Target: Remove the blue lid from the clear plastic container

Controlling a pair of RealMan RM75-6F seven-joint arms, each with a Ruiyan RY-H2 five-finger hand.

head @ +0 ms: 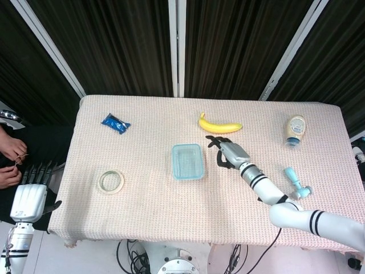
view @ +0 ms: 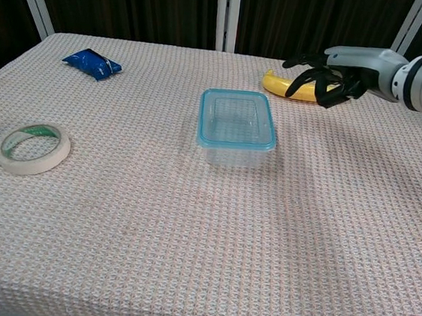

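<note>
A clear plastic container (head: pixel 187 161) (view: pixel 236 129) with a blue lid on it stands at the middle of the table. My right hand (head: pixel 226 151) (view: pixel 331 74) hovers above the table just to the right of the container, fingers apart and holding nothing, not touching it. My left hand (head: pixel 31 190) hangs off the table's left edge, fingers straight and empty; the chest view does not show it.
A banana (head: pixel 219 125) (view: pixel 303 89) lies behind the right hand. A tape roll (head: pixel 111 181) (view: pixel 32 147) sits at the left, a blue packet (head: pixel 116 123) (view: pixel 92 62) at the back left. A sauce bottle (head: pixel 295 130) and a light-blue tool (head: pixel 297 183) lie at the right.
</note>
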